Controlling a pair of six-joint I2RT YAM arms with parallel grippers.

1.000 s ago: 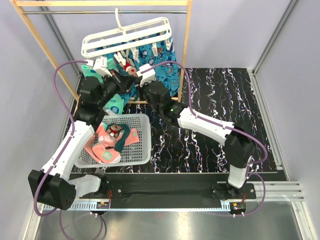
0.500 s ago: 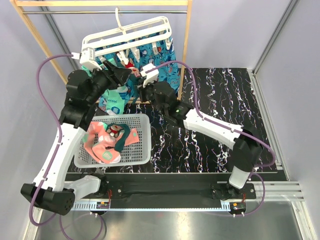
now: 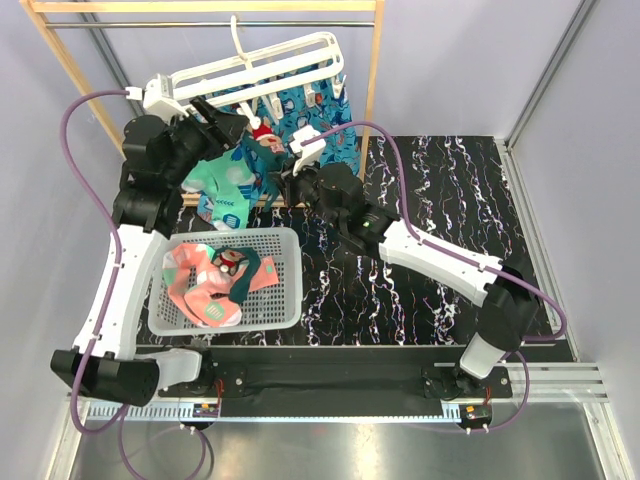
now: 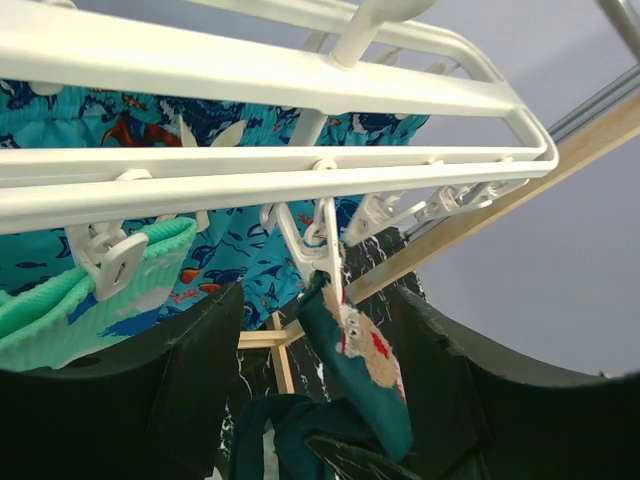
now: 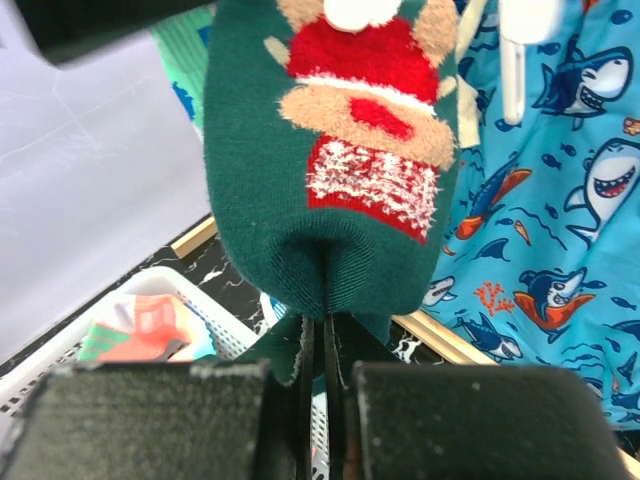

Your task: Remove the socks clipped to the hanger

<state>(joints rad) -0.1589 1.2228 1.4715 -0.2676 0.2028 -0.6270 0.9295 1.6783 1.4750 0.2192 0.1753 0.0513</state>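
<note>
The white slatted hanger (image 3: 255, 72) hangs from the rack's rod, with small clips dangling under it (image 4: 250, 170). A dark teal sock with a Santa figure (image 5: 330, 150) hangs from one clip (image 4: 325, 240). My left gripper (image 4: 315, 295) is open just below the hanger, its fingers on either side of that clip and the sock's top (image 4: 365, 370). My right gripper (image 5: 325, 340) is shut on the teal sock's lower end. A mint green sock with white dots (image 3: 225, 185) hangs clipped to the left (image 4: 60, 310).
A blue shark-print cloth (image 3: 320, 120) hangs behind the socks. The wooden rack frame (image 3: 375, 70) surrounds the hanger. A white mesh basket (image 3: 285, 300) at the near left holds pink and teal socks (image 3: 200, 280). A black marbled mat (image 3: 440, 200) covers the table.
My left gripper rose from beside the mint sock to the hanger's clips and opened. My right arm drew back a little from the hanger, still shut on the teal sock.
</note>
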